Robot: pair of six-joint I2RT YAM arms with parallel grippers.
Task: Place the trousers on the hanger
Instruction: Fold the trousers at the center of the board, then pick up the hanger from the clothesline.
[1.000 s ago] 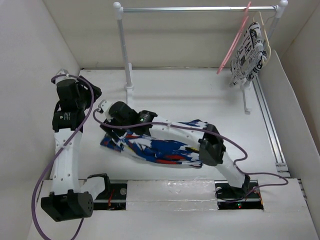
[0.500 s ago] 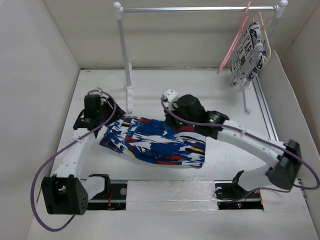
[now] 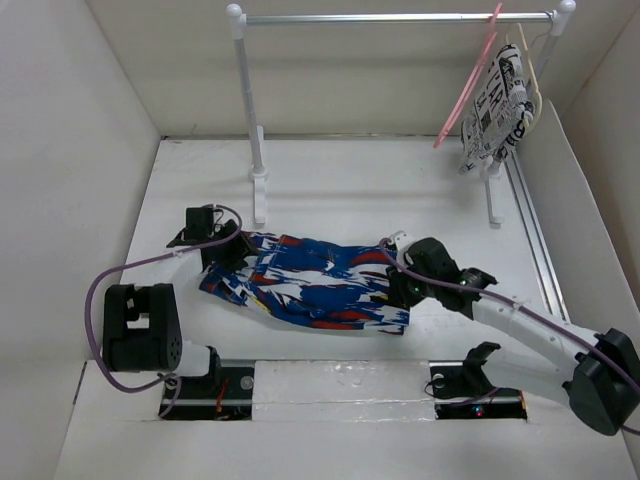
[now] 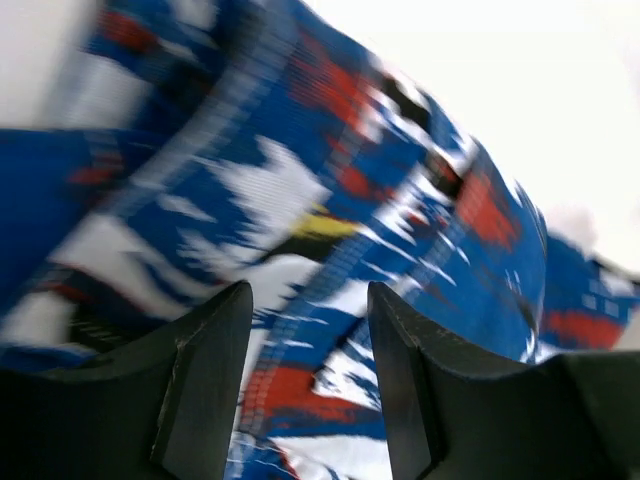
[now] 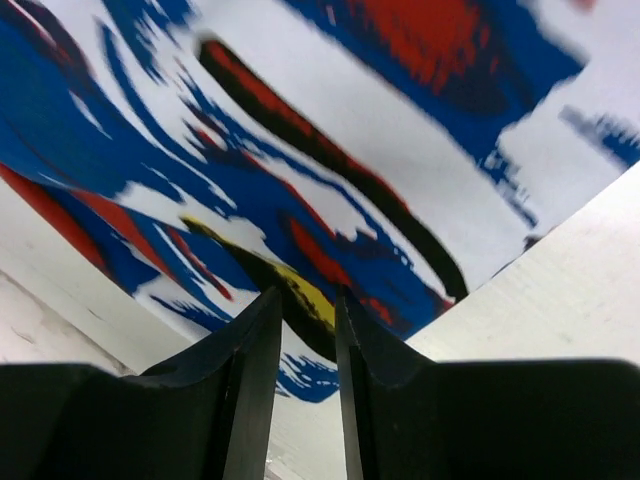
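Top external: both arms reach low over the table (image 3: 330,190), left gripper (image 3: 230,255) at the left end of the flat-lying trousers (image 3: 310,290), right gripper (image 3: 398,283) at their right end, while the hanger (image 3: 466,85) hangs on the rail (image 3: 390,17), well apart at back right. Left wrist, blurred: fingers (image 4: 200,380) moderately apart, cloth in the gap. Right wrist: fingers (image 5: 245,380) 1 narrow slit apart at the cloth's edge, and I cannot tell whether they pinch it.
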